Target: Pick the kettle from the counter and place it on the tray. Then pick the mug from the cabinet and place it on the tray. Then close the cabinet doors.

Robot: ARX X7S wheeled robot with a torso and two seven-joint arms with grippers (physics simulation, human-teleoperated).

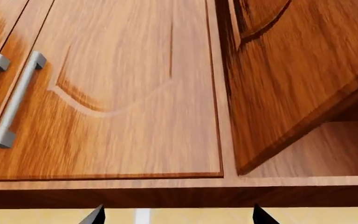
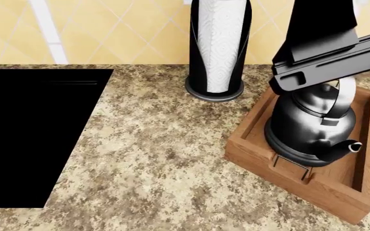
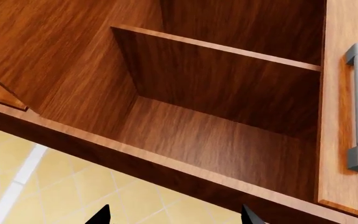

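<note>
The black-silver kettle (image 2: 310,127) stands upright in the wooden tray (image 2: 339,190) on the speckled counter (image 2: 152,159), spout toward the front right. The mug shows in no view. In the left wrist view, my left gripper (image 1: 177,218) is open just below the cabinet's bottom edge, in front of a closed door (image 1: 129,93) and beside a door (image 1: 291,70) that stands open. My right gripper (image 3: 175,217) is open with nothing in it, below the open cabinet compartment (image 3: 216,140), whose shelf is bare.
A black paper-towel holder (image 2: 218,48) stands behind the tray by the tiled wall. The black stovetop (image 2: 31,134) fills the counter's left. A link of my right arm (image 2: 333,53) crosses above the kettle. A door with a grey bar handle (image 3: 356,107) flanks the open compartment.
</note>
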